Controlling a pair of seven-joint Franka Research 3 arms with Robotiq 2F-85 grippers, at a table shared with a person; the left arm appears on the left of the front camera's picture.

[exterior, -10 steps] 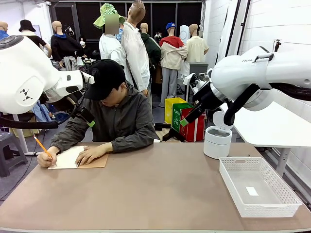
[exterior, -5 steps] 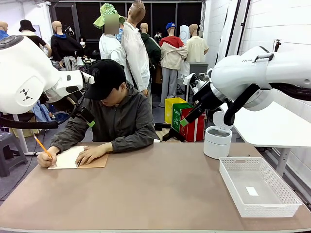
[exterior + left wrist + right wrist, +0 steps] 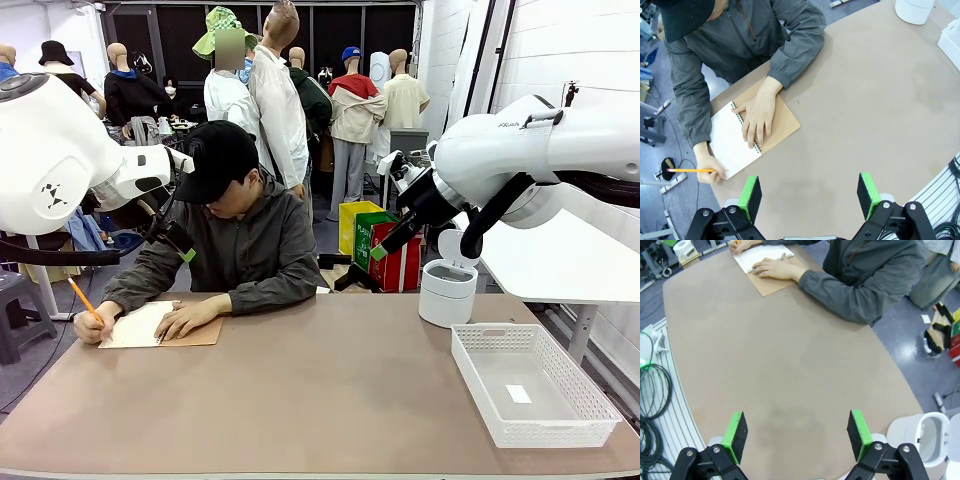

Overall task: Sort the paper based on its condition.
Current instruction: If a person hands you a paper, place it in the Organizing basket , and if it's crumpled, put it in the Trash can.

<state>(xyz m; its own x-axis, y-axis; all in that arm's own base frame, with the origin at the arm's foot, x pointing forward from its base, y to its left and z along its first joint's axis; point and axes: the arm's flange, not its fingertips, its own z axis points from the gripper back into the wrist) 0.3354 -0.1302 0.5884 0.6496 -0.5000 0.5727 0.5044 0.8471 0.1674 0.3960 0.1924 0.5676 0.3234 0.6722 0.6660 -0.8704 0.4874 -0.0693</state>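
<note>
- The paper, a flat white notebook-size sheet, lies at the far left corner of the brown tabletop. It is bound in an open spiral notebook with a brown cardboard cover.
- The person presses one flat palm on the brown cover beside the page, it seems in order to stop the notebook from sliding. The person's writing hand brings an orange pencil to the edge of the sheet.
- The robot's left hand hangs high above the tabletop, its green pads wide apart with nothing between them.
- The robot's right hand is released and empty in the same way. I think both are held up to leave the person room.
- A white plastic basket and a round white bin with its lid up stand at the robot's right. Probably they are the two places for sorting, and the sheet is not yet given over.
</note>
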